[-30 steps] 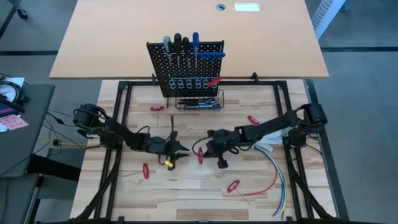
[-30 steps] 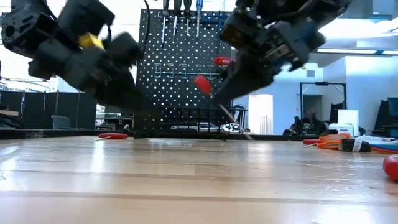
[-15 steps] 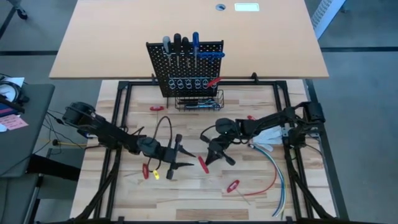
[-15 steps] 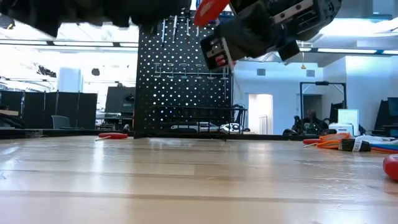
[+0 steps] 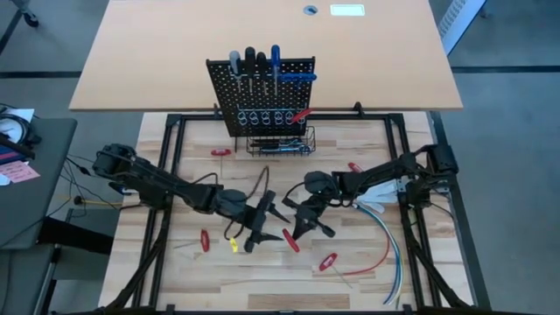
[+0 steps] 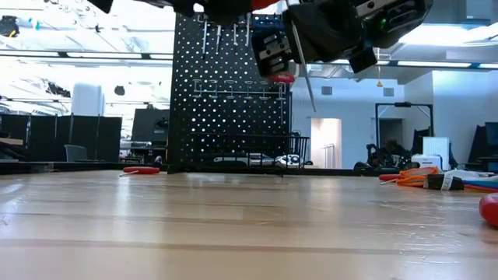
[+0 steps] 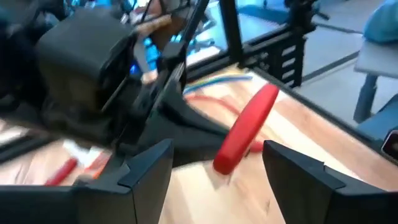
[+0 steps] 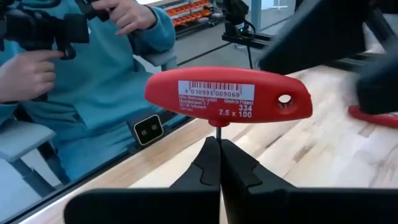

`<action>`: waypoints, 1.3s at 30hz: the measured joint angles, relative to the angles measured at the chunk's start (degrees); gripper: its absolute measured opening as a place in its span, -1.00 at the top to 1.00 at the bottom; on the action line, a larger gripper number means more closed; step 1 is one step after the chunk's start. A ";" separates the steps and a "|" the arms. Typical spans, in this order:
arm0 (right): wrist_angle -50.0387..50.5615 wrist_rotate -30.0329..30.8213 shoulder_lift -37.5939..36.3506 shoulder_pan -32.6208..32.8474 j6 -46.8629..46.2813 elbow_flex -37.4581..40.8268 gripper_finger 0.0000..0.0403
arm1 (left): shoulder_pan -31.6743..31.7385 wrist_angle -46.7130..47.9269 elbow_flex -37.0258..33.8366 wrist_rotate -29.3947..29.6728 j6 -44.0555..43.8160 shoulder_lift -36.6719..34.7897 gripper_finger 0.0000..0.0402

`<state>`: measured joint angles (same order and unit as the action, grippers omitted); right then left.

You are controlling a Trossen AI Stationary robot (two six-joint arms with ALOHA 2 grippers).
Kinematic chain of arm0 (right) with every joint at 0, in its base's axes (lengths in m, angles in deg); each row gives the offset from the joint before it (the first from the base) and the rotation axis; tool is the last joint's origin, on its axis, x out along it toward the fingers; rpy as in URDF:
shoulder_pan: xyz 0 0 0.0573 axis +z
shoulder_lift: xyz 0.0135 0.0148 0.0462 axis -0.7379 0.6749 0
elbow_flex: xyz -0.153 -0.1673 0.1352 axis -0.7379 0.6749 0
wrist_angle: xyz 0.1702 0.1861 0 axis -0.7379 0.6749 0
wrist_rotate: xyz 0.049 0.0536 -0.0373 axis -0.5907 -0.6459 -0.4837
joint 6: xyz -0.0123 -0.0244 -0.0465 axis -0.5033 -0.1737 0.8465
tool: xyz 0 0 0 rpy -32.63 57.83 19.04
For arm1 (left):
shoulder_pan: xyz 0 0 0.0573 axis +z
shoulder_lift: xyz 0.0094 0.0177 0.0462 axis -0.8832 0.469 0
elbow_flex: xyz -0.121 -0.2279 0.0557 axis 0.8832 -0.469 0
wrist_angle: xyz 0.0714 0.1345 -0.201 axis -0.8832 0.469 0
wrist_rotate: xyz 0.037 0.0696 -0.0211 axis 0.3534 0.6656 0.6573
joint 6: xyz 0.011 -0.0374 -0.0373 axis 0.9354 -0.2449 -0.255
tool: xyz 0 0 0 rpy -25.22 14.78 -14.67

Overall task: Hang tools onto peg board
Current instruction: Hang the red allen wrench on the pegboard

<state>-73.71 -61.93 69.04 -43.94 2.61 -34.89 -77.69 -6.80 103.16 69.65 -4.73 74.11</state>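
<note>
My right gripper (image 5: 298, 228) is shut on a red T-handle hex key (image 5: 290, 238) above the table's middle. The key's red handle (image 8: 229, 94) carries a white label. My left gripper (image 5: 269, 229) is open right beside it; in the left wrist view its two fingers (image 7: 149, 177) stand on either side of the red handle (image 7: 245, 130) and do not touch it. The black peg board (image 5: 261, 96) stands upright at the far middle with several tools in its top rail, a red tool in its rings and a wire basket (image 5: 280, 143) at its base. My right gripper pinches the key's thin metal shaft (image 8: 217, 132) between its two fingers, just below the red handle. The fingers slant toward the table's left and near side. The handle lies crosswise beyond the fingertips. The key is lifted clear of the table, and its shaft (image 6: 305, 66) slants down below the gripper.
Small red-handled tools lie on the table at the far left (image 5: 220, 151), far right (image 5: 356, 168), near left (image 5: 205, 240) and near right (image 5: 328, 261). Red, blue and white cables (image 5: 385, 241) lie at the right. A person in a teal sleeve (image 8: 93, 87) shows beyond the table.
My left gripper has risen and gone toward the table's right edge, up to the red handle. My right gripper has lifted the red key high above the table and swung its handle a little toward the near edge.
</note>
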 joint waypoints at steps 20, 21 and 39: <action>2.50 0.77 -0.24 -0.40 -1.14 -0.02 0.99 | -6.05 -2.83 0.20 10.30 7.27 2.83 -0.22; 2.25 0.77 -0.24 -0.65 -1.18 -0.02 0.99 | -6.48 -3.05 0.20 11.33 8.25 2.83 -0.22; 2.72 1.33 -0.24 -1.93 -5.18 -0.02 0.99 | -6.80 -2.98 0.20 12.75 8.66 2.83 -0.22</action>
<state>-70.99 -60.61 68.80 -45.86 -2.57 -34.91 -84.49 -9.78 103.36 82.40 3.93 76.95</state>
